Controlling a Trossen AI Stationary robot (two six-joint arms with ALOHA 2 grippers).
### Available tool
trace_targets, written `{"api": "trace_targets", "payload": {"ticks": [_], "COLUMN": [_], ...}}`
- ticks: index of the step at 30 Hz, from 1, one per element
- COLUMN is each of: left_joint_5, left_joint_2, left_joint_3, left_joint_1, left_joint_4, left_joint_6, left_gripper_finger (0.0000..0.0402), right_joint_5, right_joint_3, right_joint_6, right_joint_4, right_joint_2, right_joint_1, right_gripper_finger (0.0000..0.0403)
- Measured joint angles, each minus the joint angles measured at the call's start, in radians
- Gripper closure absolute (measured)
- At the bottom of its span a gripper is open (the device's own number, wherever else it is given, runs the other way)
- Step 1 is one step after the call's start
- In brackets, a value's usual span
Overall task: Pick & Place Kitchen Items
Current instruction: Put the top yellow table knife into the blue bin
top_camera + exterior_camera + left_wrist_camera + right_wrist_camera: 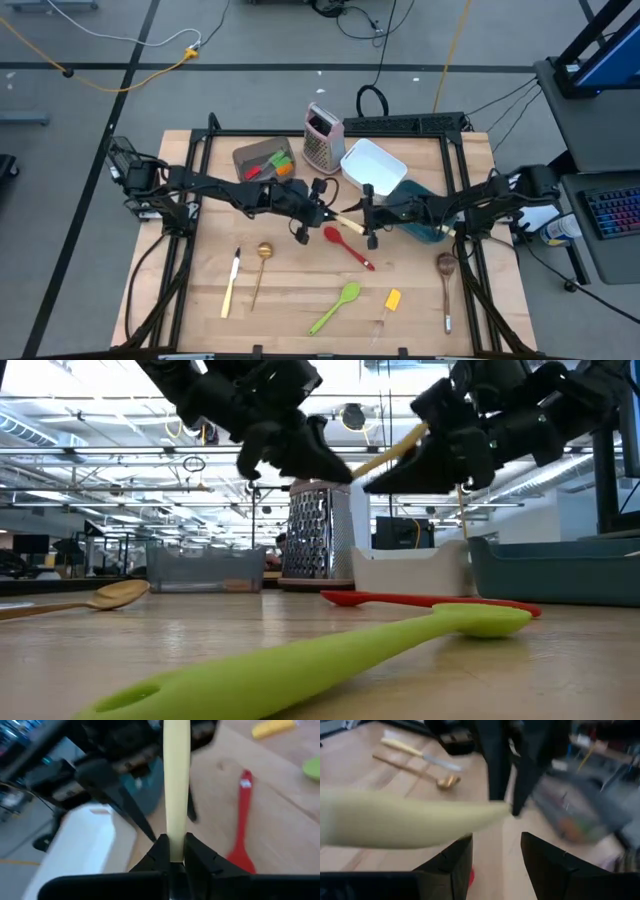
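My left gripper is shut on a cream-handled utensil, held above the middle of the table; it also shows in the left wrist view. My right gripper faces it, open. The handle's free end reaches in above its fingers, and I see no touch. On the table lie a red spoon, a green spoon, a yellow spatula, a wooden spoon, a gold spoon and a cream-handled knife. My left gripper pinches the cream handle near one end between its two fingers. The fingers come nearly level from the table's left side and lie along the handle. The handle sticks out past the fingertips toward my right gripper and is lifted clear of the table.
A grey container with red, green and orange utensils stands at the back left. Beside it stand a metal grater, a white container and a teal container under my right arm. Bare wood lies along the near edge.
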Motion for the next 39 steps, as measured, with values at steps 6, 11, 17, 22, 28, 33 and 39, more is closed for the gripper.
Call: {"api": "trace_targets", "payload": {"ticks": [6,11,17,22,28,33,39], "left_joint_5": [-0.007,-0.007,-0.012,-0.016,-0.046,-0.056,-0.150], "left_joint_2": [0.000,-0.001,-0.002,0.002,0.002,0.002,0.002], "left_joint_3": [0.000,0.001,0.001,0.000,0.001,0.001,0.000], "left_joint_1": [0.003,0.003,0.002,0.000,-0.001,0.002,0.003], "left_joint_4": [0.094,0.104,0.097,0.074,0.052,0.045,-0.030], "left_joint_6": [-0.003,-0.005,-0.027,-0.036,-0.058,-0.057,-0.046], "left_gripper_finger": [0.0381,0.0373,0.0381,0.0374,0.0373,0.0372,0.0371], "right_joint_5": [0.005,0.007,0.089,0.157,0.149,0.130,0.129], "right_joint_3": [0.000,-0.002,-0.002,0.002,0.001,0.002,0.001], "right_joint_6": [-0.083,-0.085,-0.082,-0.081,-0.116,-0.107,-0.136], "right_joint_4": [0.110,0.151,0.148,0.110,0.132,0.141,0.180], "right_joint_2": [0.020,0.021,0.021,0.017,0.017,0.017,0.017], "right_joint_1": [0.017,0.017,0.019,0.017,0.031,0.052,0.086], "right_gripper_finger": [0.0243,0.0243,0.0243,0.0243,0.0243,0.0243,0.0243]}}
